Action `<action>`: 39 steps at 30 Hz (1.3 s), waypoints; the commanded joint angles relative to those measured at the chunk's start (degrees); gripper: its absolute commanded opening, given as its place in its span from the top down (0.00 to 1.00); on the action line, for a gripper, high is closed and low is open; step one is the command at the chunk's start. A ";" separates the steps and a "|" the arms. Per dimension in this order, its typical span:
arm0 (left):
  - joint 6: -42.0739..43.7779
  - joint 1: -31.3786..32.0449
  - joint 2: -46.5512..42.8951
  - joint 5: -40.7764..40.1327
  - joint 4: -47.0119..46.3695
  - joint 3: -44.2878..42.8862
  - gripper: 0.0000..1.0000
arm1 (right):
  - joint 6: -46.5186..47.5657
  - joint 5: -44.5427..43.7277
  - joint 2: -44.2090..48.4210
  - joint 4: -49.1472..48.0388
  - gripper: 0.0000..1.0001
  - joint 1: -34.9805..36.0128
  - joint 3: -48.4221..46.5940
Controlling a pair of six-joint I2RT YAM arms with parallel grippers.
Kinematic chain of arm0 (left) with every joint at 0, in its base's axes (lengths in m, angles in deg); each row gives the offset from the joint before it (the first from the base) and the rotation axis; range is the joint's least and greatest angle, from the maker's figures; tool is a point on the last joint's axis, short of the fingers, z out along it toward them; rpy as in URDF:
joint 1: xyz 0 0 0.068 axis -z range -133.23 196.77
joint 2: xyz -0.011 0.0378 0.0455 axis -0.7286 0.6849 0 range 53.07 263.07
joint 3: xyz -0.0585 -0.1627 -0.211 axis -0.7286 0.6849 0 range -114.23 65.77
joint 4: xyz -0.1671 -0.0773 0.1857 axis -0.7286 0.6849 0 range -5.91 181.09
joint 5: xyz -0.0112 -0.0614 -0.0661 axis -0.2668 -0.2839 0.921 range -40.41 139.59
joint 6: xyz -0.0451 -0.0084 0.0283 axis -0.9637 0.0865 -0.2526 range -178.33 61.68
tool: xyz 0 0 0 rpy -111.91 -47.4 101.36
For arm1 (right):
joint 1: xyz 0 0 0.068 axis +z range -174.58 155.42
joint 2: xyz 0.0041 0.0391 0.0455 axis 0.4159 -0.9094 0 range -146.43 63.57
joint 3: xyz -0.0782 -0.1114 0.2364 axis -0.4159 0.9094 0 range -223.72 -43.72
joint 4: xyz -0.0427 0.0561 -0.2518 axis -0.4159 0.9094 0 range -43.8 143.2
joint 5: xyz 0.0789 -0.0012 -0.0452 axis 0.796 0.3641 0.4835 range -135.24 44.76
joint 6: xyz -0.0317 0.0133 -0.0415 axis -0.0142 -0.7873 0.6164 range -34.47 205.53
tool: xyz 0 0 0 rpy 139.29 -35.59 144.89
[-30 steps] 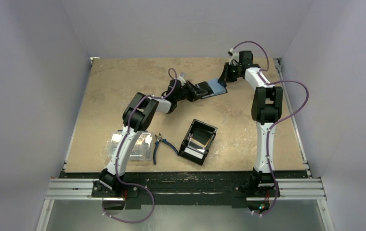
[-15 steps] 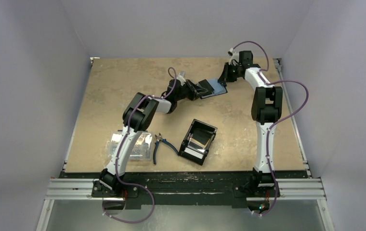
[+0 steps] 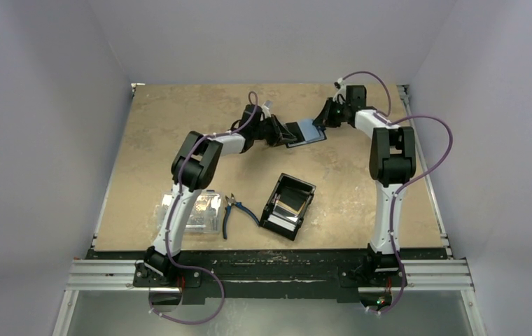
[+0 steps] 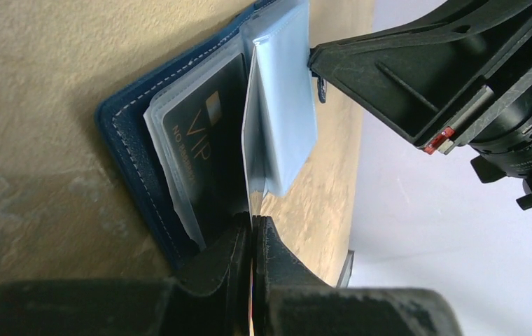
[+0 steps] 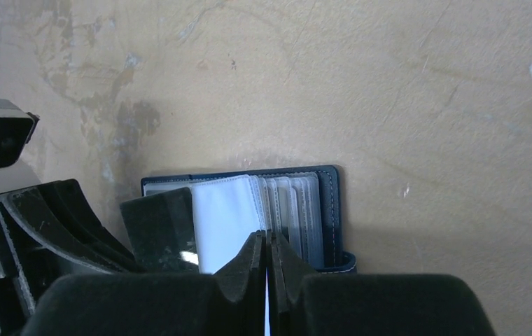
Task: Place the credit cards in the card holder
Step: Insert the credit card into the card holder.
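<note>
The navy card holder point(image 3: 304, 131) lies open at the back of the table, between both grippers. In the left wrist view its cover point(image 4: 130, 140) and clear sleeves show, with a black VIP card point(image 4: 207, 147) in one sleeve. My left gripper point(image 4: 252, 220) is shut on a thin, pale sleeve page of the holder, seen edge-on. My right gripper point(image 5: 266, 236) is shut on a clear sleeve page of the holder point(image 5: 330, 210), beside a white page point(image 5: 221, 217). The left gripper's finger point(image 5: 158, 234) rests on the holder's left half.
A black open tray point(image 3: 304, 190) with shiny cards in it stands at mid-table. Blue-handled pliers point(image 3: 232, 213) lie left of it. A clear plastic box point(image 3: 204, 213) sits under the left arm near the front edge.
The left arm has swung left and back, and its gripper and the holder have shifted slightly left. The right gripper has followed to the left over the holder.
</note>
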 commanded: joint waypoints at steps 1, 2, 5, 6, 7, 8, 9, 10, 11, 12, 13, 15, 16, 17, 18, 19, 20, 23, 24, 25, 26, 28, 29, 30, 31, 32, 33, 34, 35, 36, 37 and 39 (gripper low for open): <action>5.64 -1.13 -3.02 3.01 4.69 0.07 1.00 | -4.36 -1.74 1.24 1.17 0.92 1.84 8.99; 5.18 -1.30 -3.00 3.85 3.37 0.82 1.00 | -4.42 -1.21 1.45 0.24 0.92 1.89 10.11; 3.44 -1.43 -2.18 7.03 -0.83 1.46 1.00 | -4.18 -2.80 1.52 0.23 0.92 1.68 11.01; 2.19 -1.43 -1.80 8.16 -2.95 1.55 1.00 | -4.44 -3.27 1.61 -0.46 0.92 1.71 11.33; 0.65 -1.51 -1.45 9.37 -6.64 1.95 1.00 | -5.03 -3.29 1.44 -1.07 0.92 1.66 11.88; -1.07 -1.64 -1.31 10.26 -9.83 2.75 1.00 | -5.58 -2.97 1.20 -1.36 0.92 1.71 12.14; -3.10 -1.87 -1.21 11.39 -13.10 3.70 1.00 | -6.02 -2.78 0.90 -1.67 0.92 1.66 12.45; -4.85 -2.27 -1.16 11.86 -16.09 4.83 1.00 | -6.66 -3.05 0.85 -2.21 0.92 1.60 13.03; -6.51 -2.72 -1.23 11.95 -18.30 6.37 1.00 | -7.46 -3.33 0.76 -2.67 0.93 1.38 13.47; -7.63 -3.19 -1.52 11.50 -19.91 7.60 1.00 | -7.76 -2.89 0.88 -3.30 0.92 0.95 13.69; -8.06 -3.59 -1.86 11.02 -20.64 8.62 1.00 | -7.99 -2.63 1.06 -3.55 0.91 0.57 13.77; -7.42 -4.11 -2.32 10.89 -19.42 8.84 1.00 | -7.77 -2.96 2.43 -3.66 0.82 -0.15 13.86; -7.06 -4.22 -2.43 10.97 -18.89 8.61 1.00 | -7.14 -3.08 3.78 -3.82 0.73 -0.34 14.08; -6.91 -4.32 -2.47 11.17 -18.11 8.23 1.00 | -5.68 -3.10 4.78 -3.68 0.63 -0.36 14.03; -6.71 -4.41 -2.54 11.42 -17.24 7.65 1.00 | -2.84 -3.34 5.49 -3.12 0.55 -0.29 13.57; -6.62 -4.48 -2.48 11.64 -16.26 7.07 1.00 | -0.64 -4.20 6.06 -1.63 0.49 -0.17 12.95; -6.30 -4.57 -2.45 11.88 -14.76 6.46 1.00 | 1.23 -4.08 6.54 -1.23 0.46 0.38 12.19; -1.99 -4.77 -2.65 11.99 -7.63 4.04 1.00 | 6.09 -10.51 7.13 2.66 0.38 2.90 8.96; 0.49 -4.77 -2.75 11.77 -4.36 2.90 1.00 | 7.34 -13.51 6.84 4.44 0.36 3.68 7.72; 2.50 -4.77 -2.79 11.35 -0.92 1.93 1.00 | 8.03 -17.80 6.64 6.61 0.35 4.41 6.56; 3.95 -4.77 -2.90 11.00 1.34 1.28 1.00 | 8.71 -20.37 6.58 7.36 0.34 5.21 6.16; 4.37 -4.77 -3.10 10.95 2.32 1.12 1.00 | 9.82 -26.90 6.84 8.86 0.32 7.12 5.73; 4.08 -4.72 -3.16 11.23 2.10 1.06 1.00 | 10.37 -29.45 7.08 9.09 0.30 8.12 5.70; 3.80 -4.64 -3.23 11.57 1.76 1.13 1.00 | 10.69 -31.97 7.42 8.91 0.27 9.05 5.86; 3.65 -4.55 -3.45 11.74 1.63 1.06 1.00 | 10.77 -33.41 7.69 8.24 0.26 9.60 6.22; 3.58 -4.45 -3.61 11.77 1.66 1.05 1.00 | 10.55 -34.41 7.62 7.66 0.25 9.80 6.56; 3.62 -4.35 -3.72 11.91 1.57 0.98 1.00 | 10.00 -34.37 7.21 7.92 0.25 9.80 6.39; 3.44 -4.29 -3.78 12.06 1.40 0.97 1.00 | 8.78 -34.95 6.21 9.18 0.27 9.71 5.85; 3.20 -4.20 -3.80 12.23 1.02 0.96 1.00 | 8.12 -35.67 5.56 10.42 0.29 9.51 5.07; 2.92 -3.99 -3.80 12.54 0.56 0.85 1.00 | 7.70 -35.56 5.25 10.69 0.32 9.33 4.94; 2.80 -3.79 -3.68 13.00 0.33 0.61 1.00 | 7.37 -34.91 5.09 10.60 0.37 9.14 5.17; 2.83 -3.19 -3.33 13.69 0.22 -0.20 1.00 | 6.67 -32.99 5.15 10.25 0.46 8.75 5.86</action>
